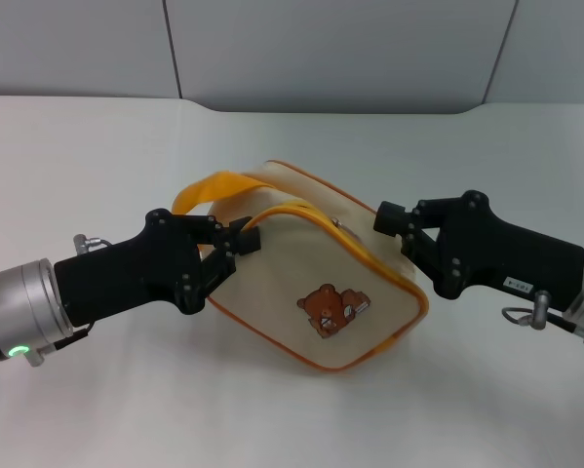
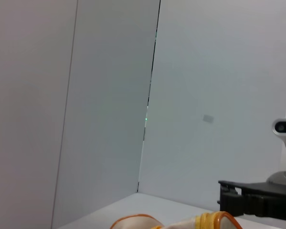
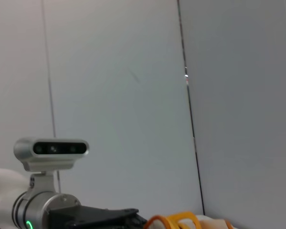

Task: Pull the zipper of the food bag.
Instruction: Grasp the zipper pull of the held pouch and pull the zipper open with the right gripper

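A: Where does the food bag [image 1: 316, 283] lie?

B: On the white table [image 1: 97, 175], between the two pincers, turned cornerwise. Cream cloth, orange piping, bear print [image 1: 332, 309] on the near face. The yellow strap handle [image 1: 214, 188] arches up at the bag's left end, just behind the left gripper [image 1: 241, 244].

A: State of the left gripper?

B: Fingers pinched together on the bag's left corner, where the zipper [image 1: 311, 216] tape begins. It holds cloth or tape there; I cannot tell which.

A: And the zipper itself?

B: A yellow-orange band along the top edge, running from the left gripper's fingertips toward the right gripper [image 1: 391, 220]. The small silver pull tab [image 1: 339, 227] sits partway along, nearer the right gripper, just off its tips.

A: Right gripper?

B: At the bag's upper right edge, tips touching or nearly touching the cloth. Its fingers are closed.

A: Wrist views?

B: Mostly grey wall panels [image 2: 219, 86]. Each shows a sliver of the bag and the opposite arm.
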You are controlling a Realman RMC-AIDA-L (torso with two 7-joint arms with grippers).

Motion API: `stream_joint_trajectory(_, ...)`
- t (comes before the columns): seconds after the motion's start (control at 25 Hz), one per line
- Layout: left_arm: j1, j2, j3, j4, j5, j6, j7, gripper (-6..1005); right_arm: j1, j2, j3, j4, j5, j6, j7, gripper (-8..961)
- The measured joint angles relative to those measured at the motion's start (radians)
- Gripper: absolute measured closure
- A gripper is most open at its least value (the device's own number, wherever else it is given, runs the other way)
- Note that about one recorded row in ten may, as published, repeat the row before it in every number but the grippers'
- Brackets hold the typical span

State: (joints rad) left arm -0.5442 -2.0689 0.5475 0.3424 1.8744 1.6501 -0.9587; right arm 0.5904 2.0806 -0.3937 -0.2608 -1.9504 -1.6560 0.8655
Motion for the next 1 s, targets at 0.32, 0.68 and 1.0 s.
stream_joint_trajectory(0.32,0.003,0.000,-0.006,0.000,-0.001,0.005,0.000,918,-0.017,0.000,-0.004,-0.025,0.000,0.017,0.022,954)
stream_joint_trajectory(0.68,-0.004,0.000,0.000,0.003,-0.002,0.008,-0.001,917,0.013,0.002,-0.028,-0.103,-0.007,0.018,-0.132,866)
stream_joint_trajectory(1.0,-0.004,0.000,-0.004,-0.002,-0.002,0.006,-0.005,916,0.016,0.004,-0.076,-0.115,-0.002,-0.045,-0.131,693)
